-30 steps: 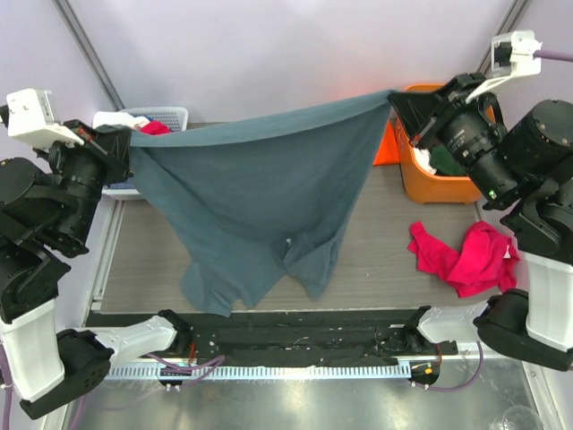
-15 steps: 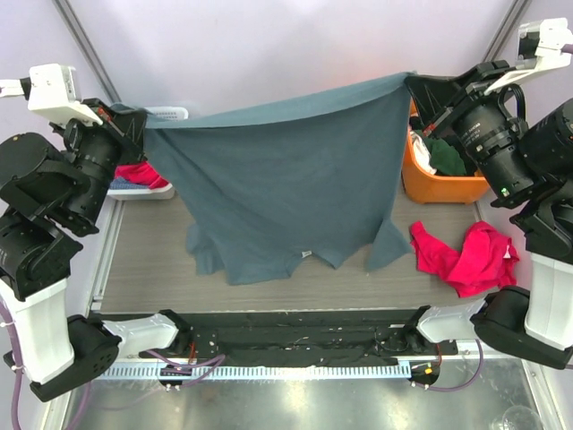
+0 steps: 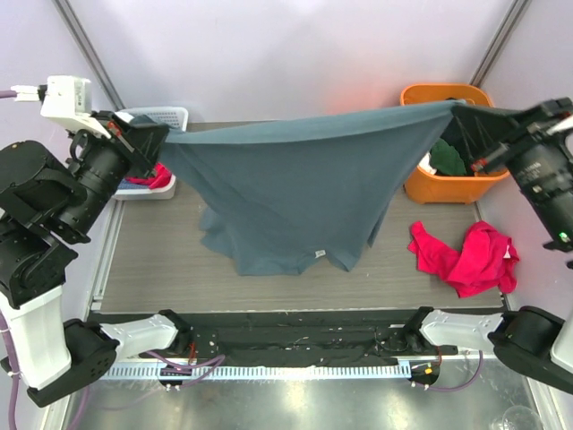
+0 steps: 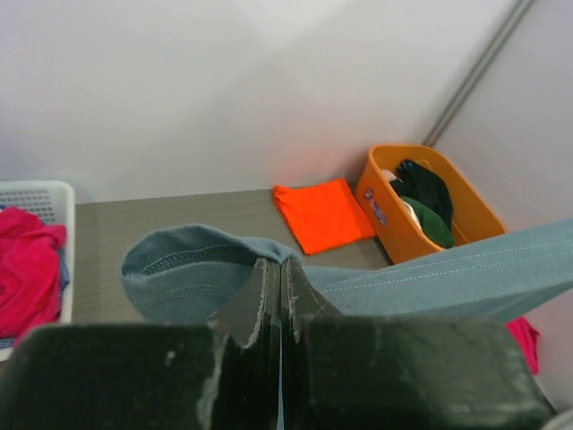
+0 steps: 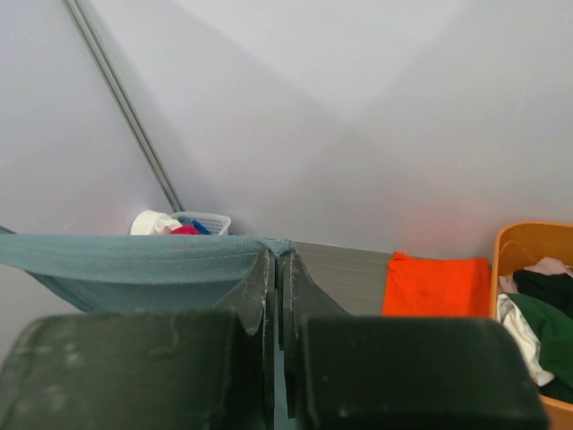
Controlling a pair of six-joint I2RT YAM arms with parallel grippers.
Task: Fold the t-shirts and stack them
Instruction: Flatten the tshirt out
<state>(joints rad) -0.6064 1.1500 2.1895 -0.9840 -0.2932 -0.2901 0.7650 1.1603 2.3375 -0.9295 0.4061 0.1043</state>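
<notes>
Fingers (image 4: pixel 243 309) of left gripper (image 3: pixel 162 135) pinched on one corner of blue-grey shirt (image 3: pixel 286 188); right gripper (image 3: pixel 457 110) pinched on other corner, shirt stretched between them above grey wood-grain table (image 3: pixel 143 262). Far edge: orange shirt (image 4: pixel 324 215) flat beside orange tub (image 3: pixel 440 190). Also pink cloth (image 3: pixel 466 255) at right, white basket (image 3: pixel 166 111) at left, pale walls (image 3: pixel 286 54).

Overhead, the stretched blue-grey t-shirt (image 3: pixel 295 193) hides the orange t-shirt (image 4: pixel 324 215); the right arm (image 3: pixel 542 170) runs off the frame's edge.
</notes>
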